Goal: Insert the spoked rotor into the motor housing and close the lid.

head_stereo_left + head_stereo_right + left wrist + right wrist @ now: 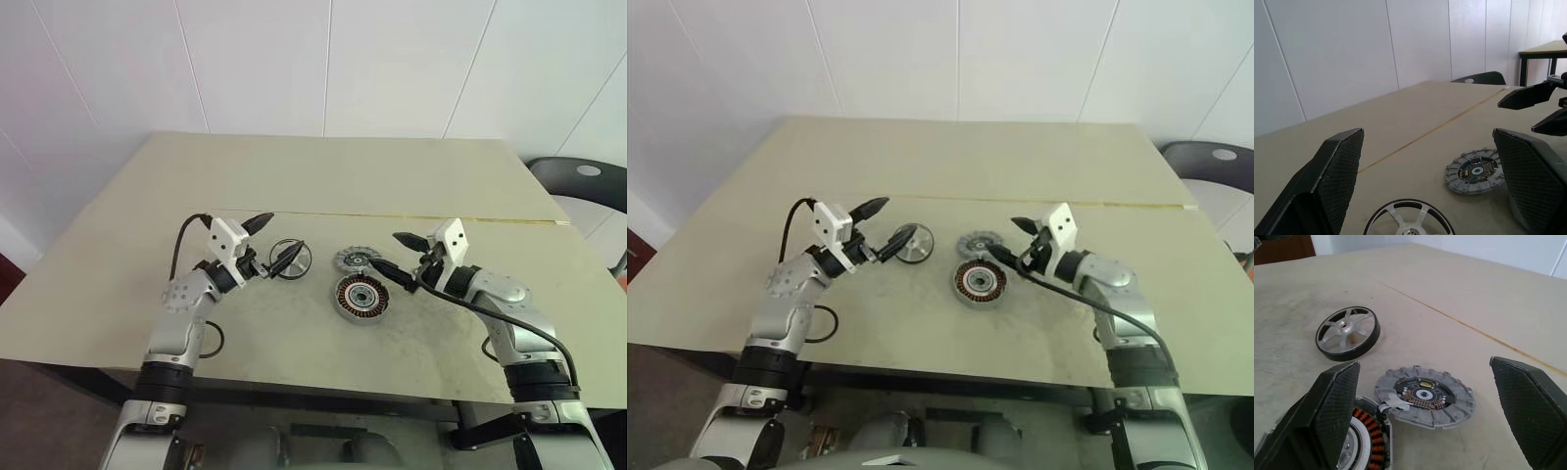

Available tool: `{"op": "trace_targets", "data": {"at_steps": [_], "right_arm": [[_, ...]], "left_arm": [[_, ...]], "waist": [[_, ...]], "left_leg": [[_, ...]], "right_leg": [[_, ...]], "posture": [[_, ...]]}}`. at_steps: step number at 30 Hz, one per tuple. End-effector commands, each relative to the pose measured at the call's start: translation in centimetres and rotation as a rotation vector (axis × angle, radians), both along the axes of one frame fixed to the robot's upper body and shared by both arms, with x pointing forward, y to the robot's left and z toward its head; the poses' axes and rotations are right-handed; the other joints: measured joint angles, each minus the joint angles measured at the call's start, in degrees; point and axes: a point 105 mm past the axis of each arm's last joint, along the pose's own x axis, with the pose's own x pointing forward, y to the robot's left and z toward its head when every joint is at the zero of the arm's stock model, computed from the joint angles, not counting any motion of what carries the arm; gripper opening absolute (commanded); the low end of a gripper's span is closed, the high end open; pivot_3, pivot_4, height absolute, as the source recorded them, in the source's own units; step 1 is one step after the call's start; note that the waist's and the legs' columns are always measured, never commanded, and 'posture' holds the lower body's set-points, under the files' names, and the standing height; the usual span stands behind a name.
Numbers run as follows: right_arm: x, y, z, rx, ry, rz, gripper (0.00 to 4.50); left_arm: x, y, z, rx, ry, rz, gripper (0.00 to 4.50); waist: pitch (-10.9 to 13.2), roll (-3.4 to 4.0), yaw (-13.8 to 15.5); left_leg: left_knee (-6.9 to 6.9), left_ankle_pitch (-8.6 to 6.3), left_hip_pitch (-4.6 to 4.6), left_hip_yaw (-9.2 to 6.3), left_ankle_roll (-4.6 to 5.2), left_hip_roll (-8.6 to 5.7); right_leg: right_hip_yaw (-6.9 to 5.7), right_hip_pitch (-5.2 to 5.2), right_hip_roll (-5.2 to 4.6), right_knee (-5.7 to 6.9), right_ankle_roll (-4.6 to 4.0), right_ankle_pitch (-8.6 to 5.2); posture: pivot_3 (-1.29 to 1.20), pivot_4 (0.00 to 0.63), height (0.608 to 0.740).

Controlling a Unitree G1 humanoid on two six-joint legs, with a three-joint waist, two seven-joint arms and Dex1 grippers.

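Note:
The spoked rotor [300, 258], a dark ring with silvery spokes, lies flat on the tan table [323, 176], left of centre. My left gripper [277, 240] hovers open just on its left side, and its lower finger overlaps the rotor's edge in the head view. The grey ribbed lid [354, 259] lies at the centre. The motor housing [363, 298] with coppery windings sits just in front of it. My right gripper [390, 253] is open right beside the lid and housing, nothing between its fingers. The right wrist view shows the rotor [1348, 333], the lid [1422, 395] and the housing [1364, 440].
A seam [411, 216] runs across the table behind the parts. A black chair [580, 181] stands past the table's far right corner. White wall panels rise behind the table. A black cable [182, 240] loops from my left wrist.

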Motion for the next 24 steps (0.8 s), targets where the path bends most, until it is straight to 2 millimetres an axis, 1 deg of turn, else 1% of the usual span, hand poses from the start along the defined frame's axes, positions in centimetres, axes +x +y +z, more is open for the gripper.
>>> {"op": "trace_targets", "data": {"at_steps": [1,5,8,17,21,24], "right_arm": [[0.6,-0.4,2.0,0.004,-0.073,-0.002,4.49],[0.6,-0.5,2.1,0.001,-0.078,-0.005,4.49],[0.6,-0.5,2.1,0.003,-0.078,-0.007,4.49],[0.8,-1.0,1.9,0.015,-0.065,-0.03,4.49],[2.4,-3.2,0.3,-0.031,0.016,-0.179,4.49],[2.8,-4.4,-0.6,-0.017,0.079,-0.228,4.49]], "left_arm": [[-0.1,0.0,1.0,0.004,-0.049,-0.003,4.5],[-0.3,-0.5,0.6,0.021,-0.046,-0.018,4.5],[-0.3,-0.7,0.8,0.011,-0.048,-0.024,4.5],[-0.3,-0.8,0.8,0.005,-0.046,-0.031,4.5],[-0.4,-0.9,0.8,0.003,-0.045,-0.029,4.5],[-0.4,-0.8,0.6,0.002,-0.042,-0.024,4.5]], "waist": [[0.0,0.0,-0.01],[0.0,0.0,0.01],[0.0,0.0,0.04],[0.0,0.0,0.02],[0.0,0.0,-0.01],[0.0,0.0,0.03]], "left_leg": [[0.0,0.0,0.0,0.0,0.0,0.0],[0.0,0.0,0.0,0.0,0.0,0.0],[0.01,0.0,0.0,0.0,0.0,0.0],[0.1,0.0,0.01,0.0,0.0,0.0],[0.17,0.0,0.04,0.0,0.0,0.0],[0.24,0.0,0.05,0.0,0.0,0.0]], "right_leg": [[0.0,0.0,0.0,0.0,0.0,0.0],[0.0,0.0,0.0,0.01,0.0,0.0],[0.0,0.0,0.0,0.02,0.01,0.0],[0.0,0.01,0.0,0.09,0.01,0.0],[0.0,0.07,0.0,0.11,-0.01,0.0],[0.0,0.08,0.0,0.14,-0.08,-0.02]], "posture": [[0.0,0.0,0.74],[0.0,0.0,0.74],[0.0,0.0,0.74],[0.0,0.0,0.74],[0.0,0.0,0.74],[0.0,0.0,0.74]]}}
